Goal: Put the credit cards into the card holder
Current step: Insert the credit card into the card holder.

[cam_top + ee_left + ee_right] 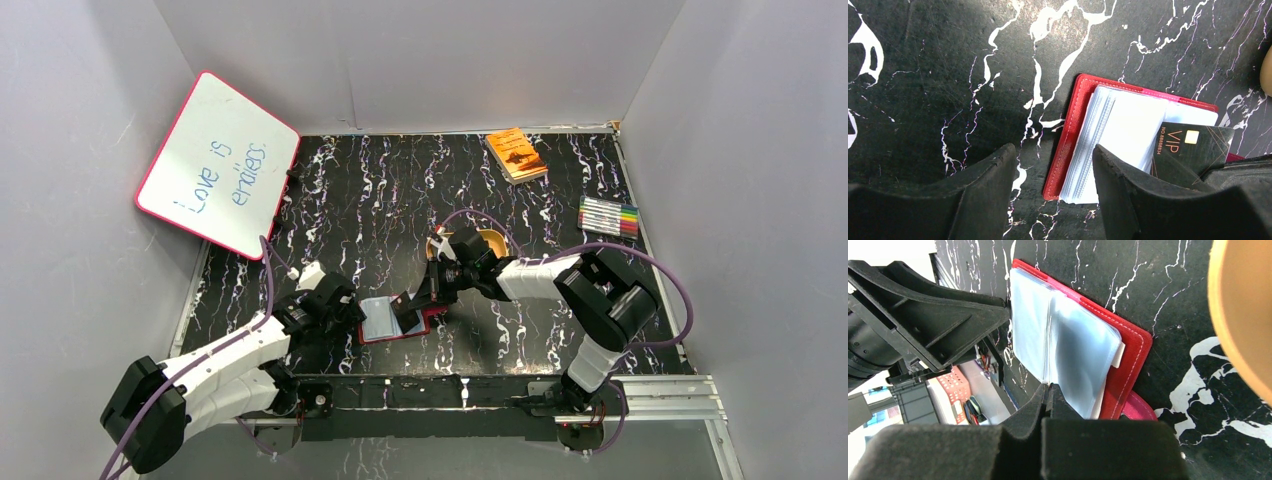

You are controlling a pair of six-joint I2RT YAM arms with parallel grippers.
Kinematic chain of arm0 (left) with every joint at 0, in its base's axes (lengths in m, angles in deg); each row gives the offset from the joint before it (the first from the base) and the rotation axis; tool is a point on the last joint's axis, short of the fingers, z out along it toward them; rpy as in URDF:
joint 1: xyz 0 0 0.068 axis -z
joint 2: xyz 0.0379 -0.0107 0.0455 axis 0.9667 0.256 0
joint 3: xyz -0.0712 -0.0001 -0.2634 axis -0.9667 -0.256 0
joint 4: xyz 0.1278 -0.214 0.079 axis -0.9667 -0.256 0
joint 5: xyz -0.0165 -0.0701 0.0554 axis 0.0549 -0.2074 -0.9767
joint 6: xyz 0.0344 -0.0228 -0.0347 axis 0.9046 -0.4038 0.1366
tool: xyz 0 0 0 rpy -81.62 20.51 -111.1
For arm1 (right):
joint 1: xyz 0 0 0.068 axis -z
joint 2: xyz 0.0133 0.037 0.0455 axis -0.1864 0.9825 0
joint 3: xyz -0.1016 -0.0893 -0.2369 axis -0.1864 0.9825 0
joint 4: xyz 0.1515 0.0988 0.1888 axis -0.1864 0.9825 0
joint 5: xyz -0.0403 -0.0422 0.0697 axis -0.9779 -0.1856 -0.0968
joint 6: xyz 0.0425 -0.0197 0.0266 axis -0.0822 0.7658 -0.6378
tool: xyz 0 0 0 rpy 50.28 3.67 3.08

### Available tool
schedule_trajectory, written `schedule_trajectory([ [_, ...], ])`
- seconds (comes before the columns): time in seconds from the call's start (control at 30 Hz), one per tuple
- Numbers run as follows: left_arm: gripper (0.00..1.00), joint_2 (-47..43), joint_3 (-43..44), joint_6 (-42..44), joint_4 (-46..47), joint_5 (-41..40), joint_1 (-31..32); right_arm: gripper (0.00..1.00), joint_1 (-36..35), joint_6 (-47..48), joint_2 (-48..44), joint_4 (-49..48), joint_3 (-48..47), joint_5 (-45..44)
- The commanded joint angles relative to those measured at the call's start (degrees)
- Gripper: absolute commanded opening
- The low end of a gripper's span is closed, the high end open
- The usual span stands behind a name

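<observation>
The card holder point(380, 322) lies open on the black marbled table, a red cover with clear plastic sleeves point(1120, 125) fanned on top. My right gripper point(411, 304) is shut on a black credit card point(1193, 147) printed "VIP", holding it at the sleeves' right end. In the right wrist view the fingertips point(1042, 396) press together at the sleeves' edge, and the card between them is only an edge-on sliver. My left gripper point(1053, 175) is open over the holder's left edge point(1070, 150), one finger point(983, 195) over bare table and the other point(1128, 195) over the sleeves.
A gold oval tray point(491, 241) sits just behind the right gripper and fills the right wrist view's upper right corner point(1243, 315). An orange book point(516, 153) and a marker set point(608, 216) lie at the back right. A pink-framed whiteboard point(218, 163) leans on the left wall.
</observation>
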Motion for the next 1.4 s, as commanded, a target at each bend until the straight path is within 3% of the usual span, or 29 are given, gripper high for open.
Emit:
schedule_trajectory([
  [0.0, 0.55, 0.8, -2.2, 0.2, -2.8, 1.7, -0.2, 0.0, -0.4, 0.0, 0.3, -3.4, -0.1, 1.9],
  [0.57, 0.55, 0.1, -2.7, 0.4, -3.2, 1.9, -0.2, 0.0, -1.5, -0.5, 2.3, -4.0, -1.0, 1.9],
  [1.37, 0.49, -0.1, -3.9, 0.3, -2.1, 4.1, -0.1, 0.0, -2.6, -7.4, 4.9, -9.9, 0.8, -6.6],
])
